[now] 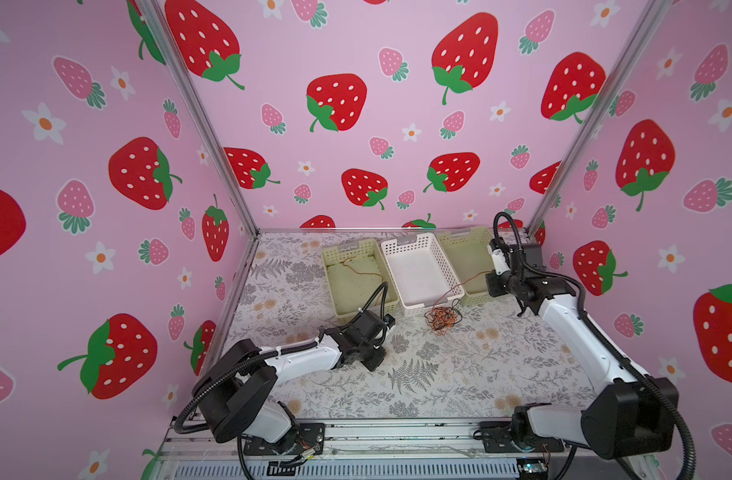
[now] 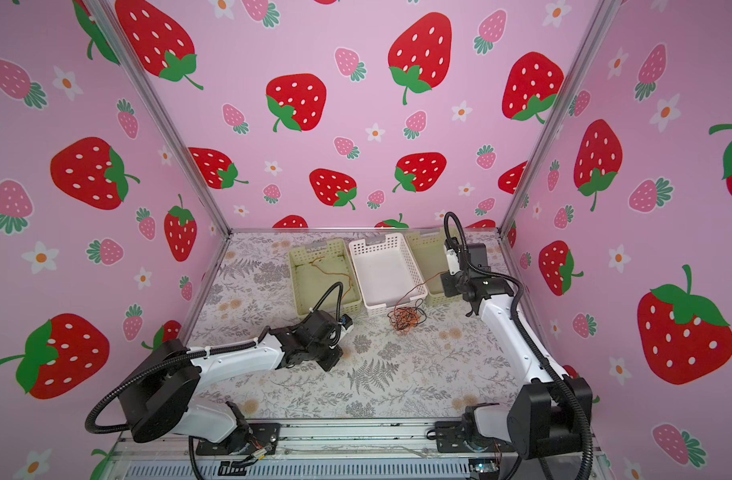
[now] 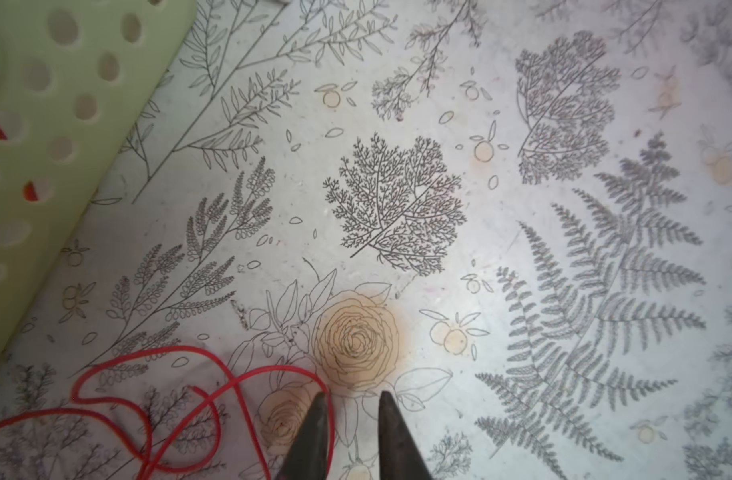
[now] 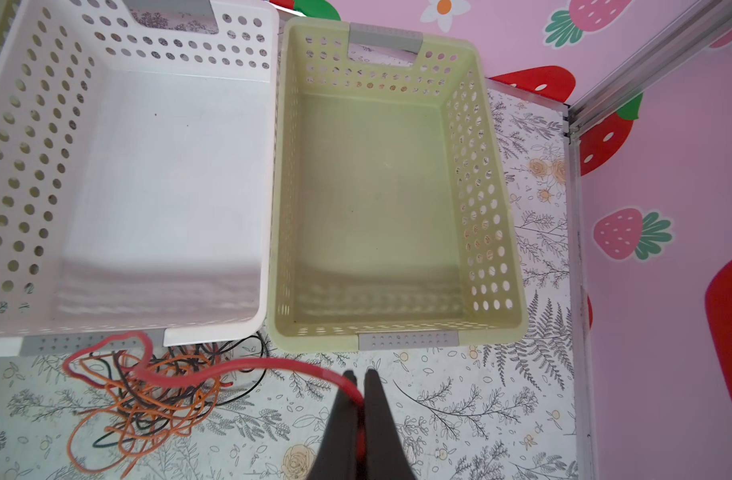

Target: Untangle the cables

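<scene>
Tangle (image 1: 441,318) of orange, black, reddish cables on bench (image 1: 439,374), just in front of white basket (image 1: 397,249). One reddish strand (image 4: 272,363) stretches from tangle to right pincer (image 4: 358,374), jaws clamped on it, near right green basket (image 4: 480,208). Left pincer (image 3: 351,397) low over bench beside left green basket (image 3: 44,124), jaws slightly apart, gripping nothing. Reddish cable loops (image 3: 169,349) lie close by one finger. Another thin cable (image 1: 356,268) inside left green basket.

No text, number, label or brand can be read in any view; the walls (image 1: 397,54) and the surface (image 1: 459,374) carry only printed strawberries, flowers and leaves.
</scene>
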You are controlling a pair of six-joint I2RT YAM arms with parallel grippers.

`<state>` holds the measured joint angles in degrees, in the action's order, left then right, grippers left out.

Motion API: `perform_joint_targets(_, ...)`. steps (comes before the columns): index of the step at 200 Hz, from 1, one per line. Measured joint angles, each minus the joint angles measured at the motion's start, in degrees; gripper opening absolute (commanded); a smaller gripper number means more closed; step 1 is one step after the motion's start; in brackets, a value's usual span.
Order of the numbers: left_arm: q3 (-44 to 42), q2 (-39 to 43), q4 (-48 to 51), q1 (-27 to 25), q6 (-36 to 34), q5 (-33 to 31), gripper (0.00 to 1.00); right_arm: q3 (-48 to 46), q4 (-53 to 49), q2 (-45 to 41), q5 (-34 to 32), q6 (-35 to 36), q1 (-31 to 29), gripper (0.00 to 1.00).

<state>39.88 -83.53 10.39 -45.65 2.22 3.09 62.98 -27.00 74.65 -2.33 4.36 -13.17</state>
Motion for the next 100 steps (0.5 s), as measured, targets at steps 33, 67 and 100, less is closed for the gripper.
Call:
perform_joint_targets(33,-2.4,5.4,-5.5,-0.5,-1.9,0.2,0.53,0.1,-0.3,-0.3,4.8,2.3,-1.8,0.00)
perform_joint_targets(67,-4.2,8.5,-11.5,-0.7,-4.3,0.1,0.53,0.1,-0.8,-4.5,7.4,7.5,-9.5,0.00)
perform_joint_targets(100,-4.3,12.1,-11.8,-0.3,-5.4,-2.3,0.53,-1.2,0.0,-10.4,9.0,13.8,-17.1,0.00)
